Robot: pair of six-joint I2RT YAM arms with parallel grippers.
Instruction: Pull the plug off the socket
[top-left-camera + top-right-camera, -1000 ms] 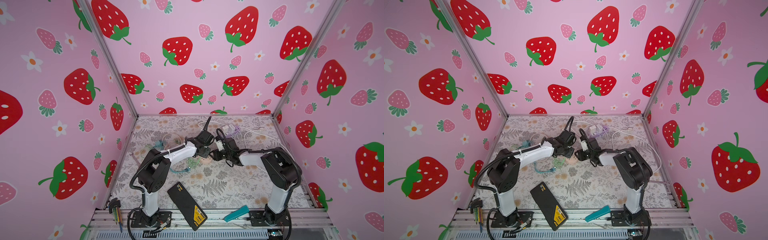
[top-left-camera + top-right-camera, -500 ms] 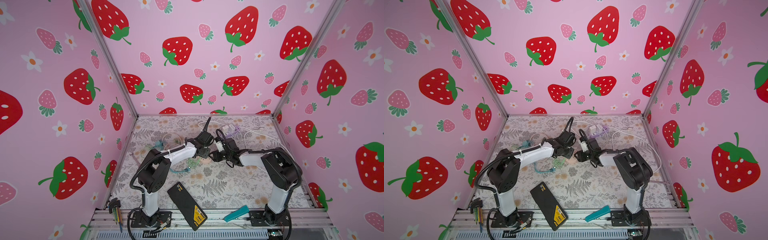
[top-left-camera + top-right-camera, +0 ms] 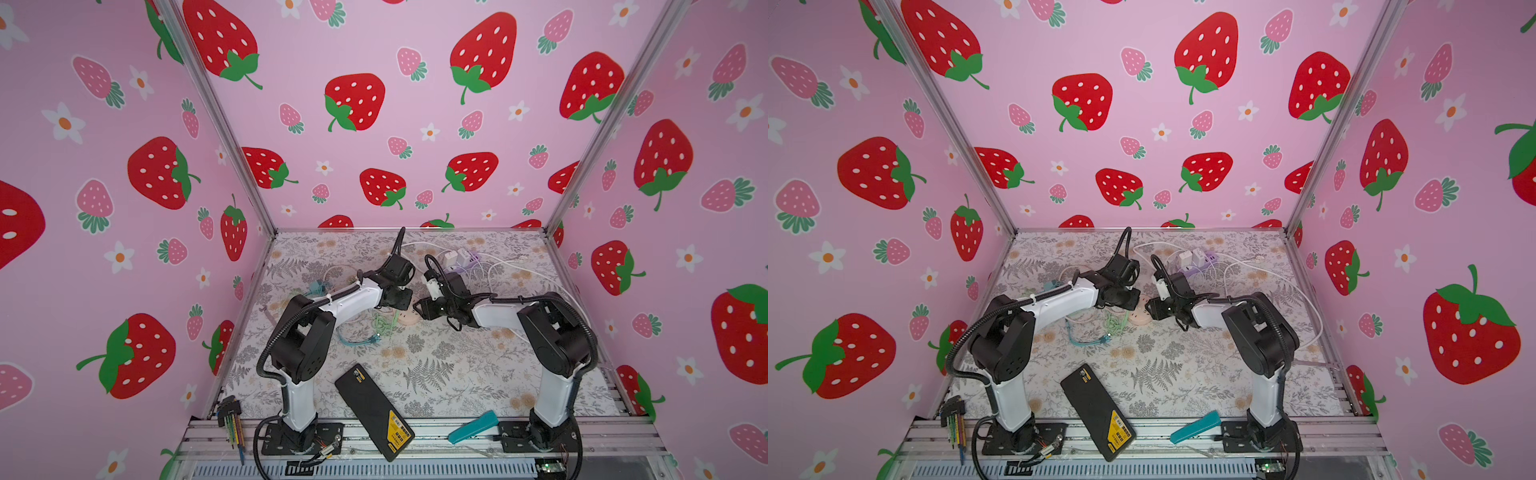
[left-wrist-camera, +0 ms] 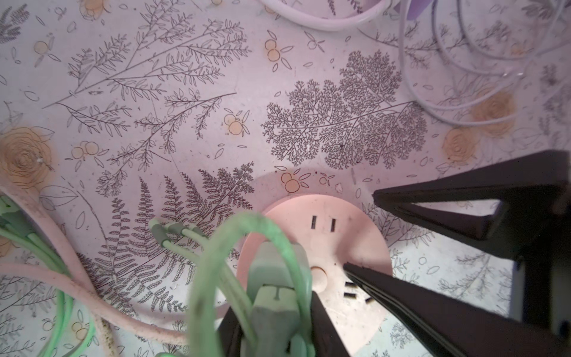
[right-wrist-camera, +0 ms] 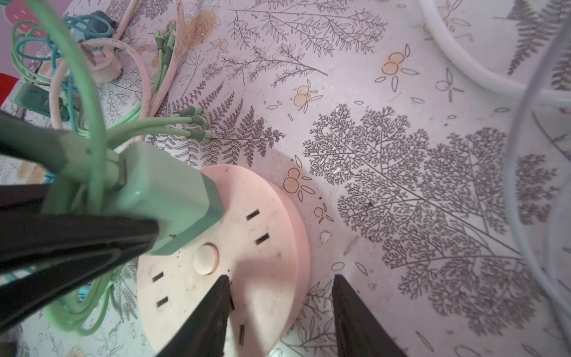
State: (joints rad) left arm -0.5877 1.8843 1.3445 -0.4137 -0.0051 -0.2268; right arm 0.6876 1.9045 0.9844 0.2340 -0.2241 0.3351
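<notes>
The left tool was clamped on the plug, a finger on each flat side. The right tool stood apart across the rim of the socket, one finger on its face and the other just past the edge, over the table.

The socket lay loose near the table's middle, between the two arms, with the plug seated in a slot pair near its rim. It looked like a light, hard plastic puck, so it would probably lift or slide with the plug unless pinned down. The plug seemed a small rigid block, light and smooth. Most of the resistance would likely come from the pins, and a grip could slip on its glossy sides. The flat sides, low and close to the socket, looked the best hold, with a straight pull along the pins rather than a rocking one. The cord was soft and limp, a poor thing to haul on.

The socket was a pale pink disc, scuffed, with dark slots set around a round button. The plug was mint green and boxy with rounded corners, darker at the base. How deep its pins sat could not be told. The cord, the same green, left its outer end and looped beside it.
</notes>
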